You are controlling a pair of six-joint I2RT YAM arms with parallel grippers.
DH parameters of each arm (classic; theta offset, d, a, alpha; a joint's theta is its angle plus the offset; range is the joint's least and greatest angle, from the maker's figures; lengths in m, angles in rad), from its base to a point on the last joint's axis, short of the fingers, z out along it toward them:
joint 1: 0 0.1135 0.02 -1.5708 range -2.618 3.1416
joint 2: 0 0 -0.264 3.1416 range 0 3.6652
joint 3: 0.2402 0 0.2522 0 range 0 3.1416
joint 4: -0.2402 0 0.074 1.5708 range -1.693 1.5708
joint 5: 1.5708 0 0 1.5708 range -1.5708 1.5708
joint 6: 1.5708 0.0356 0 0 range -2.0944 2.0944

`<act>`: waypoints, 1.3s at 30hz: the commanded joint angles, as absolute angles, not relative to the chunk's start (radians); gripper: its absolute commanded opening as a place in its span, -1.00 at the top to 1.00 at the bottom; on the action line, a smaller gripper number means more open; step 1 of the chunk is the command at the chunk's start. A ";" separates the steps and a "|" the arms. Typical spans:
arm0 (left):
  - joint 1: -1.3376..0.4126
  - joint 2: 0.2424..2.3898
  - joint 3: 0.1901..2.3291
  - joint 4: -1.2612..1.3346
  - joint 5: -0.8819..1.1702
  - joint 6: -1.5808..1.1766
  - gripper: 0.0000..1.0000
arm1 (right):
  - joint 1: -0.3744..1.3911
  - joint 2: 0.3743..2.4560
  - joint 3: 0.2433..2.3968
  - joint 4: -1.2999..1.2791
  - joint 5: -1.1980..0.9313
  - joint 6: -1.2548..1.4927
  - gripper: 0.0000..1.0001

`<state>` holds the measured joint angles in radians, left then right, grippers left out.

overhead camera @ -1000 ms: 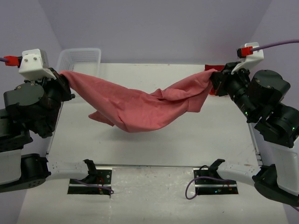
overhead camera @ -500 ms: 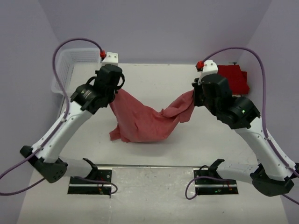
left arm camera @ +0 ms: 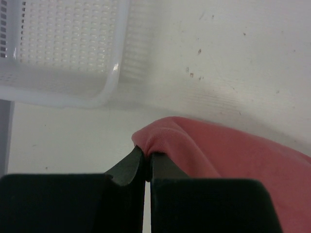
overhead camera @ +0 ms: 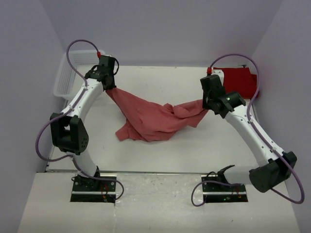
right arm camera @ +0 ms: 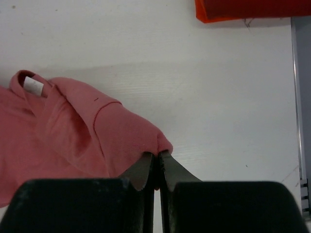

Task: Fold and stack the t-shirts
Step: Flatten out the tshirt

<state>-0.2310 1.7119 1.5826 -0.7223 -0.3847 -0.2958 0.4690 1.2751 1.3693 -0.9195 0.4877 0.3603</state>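
My left tool [left arm camera: 146, 158] and right tool [right arm camera: 158, 158] are each clamped tight on an edge of the salmon t-shirt [overhead camera: 150, 121], which sags bunched midway between the side edges of the bench [overhead camera: 160, 155]. Pinches this thin may slip if I pull it taut.

My left fingers [overhead camera: 110, 88], in the upper left of the frame, pinch one end of the salmon t-shirt [overhead camera: 153, 121]. My right fingers [overhead camera: 207, 103], right of centre, pinch the other end. The cloth sags between them, and its crumpled middle lies on the counter [overhead camera: 160, 155]. A folded deep red shirt [overhead camera: 239, 82] lies at upper right, and a white basket [overhead camera: 65, 75] at upper left.
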 commanded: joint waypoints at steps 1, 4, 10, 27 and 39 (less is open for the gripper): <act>-0.186 1.788 1.686 -0.654 -0.354 -0.301 1.00 | 0.413 1.347 1.335 -0.816 0.506 0.388 1.00; -0.183 1.876 1.771 -0.666 -0.357 -0.298 1.00 | 0.355 1.425 1.321 -0.769 0.500 0.390 1.00; -0.175 2.045 1.940 -0.667 -0.359 -0.268 1.00 | 0.239 1.555 1.362 -0.733 0.450 0.376 1.00; -0.163 1.778 2.178 -0.793 -0.158 -0.264 1.00 | 0.297 1.304 1.469 -0.747 0.420 0.279 1.00; -0.183 1.108 1.875 -0.663 -0.006 -0.258 1.00 | 0.721 0.950 1.680 -1.020 0.636 0.385 1.00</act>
<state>-0.1822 1.1568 1.9713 -0.7380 -0.0673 -0.2687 0.6979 0.9878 1.6478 -0.9272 0.5121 0.3408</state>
